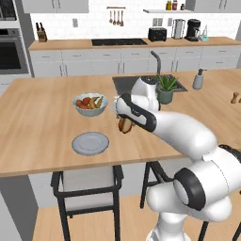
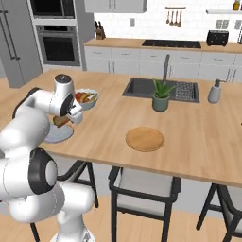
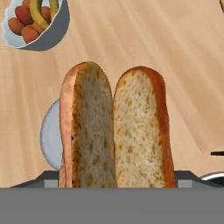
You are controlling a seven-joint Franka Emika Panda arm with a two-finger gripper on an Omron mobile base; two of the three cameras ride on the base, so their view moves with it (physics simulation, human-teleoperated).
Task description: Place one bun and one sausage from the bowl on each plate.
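Item: split golden-brown bread bun, clamped in the pincer, jaws wide around it. Location: above the wooden counter; pale grey round plate below and just beside. Risk: early release could drop the bun off-rim.

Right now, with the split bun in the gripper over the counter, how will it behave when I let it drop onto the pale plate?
The bun looks porous, so probably light and soft, landing without damage. Its two halves splay open in the hand view, so it may flop flatter or land crooked. The pale plate is shallow, so a long bun could overhang its rim.
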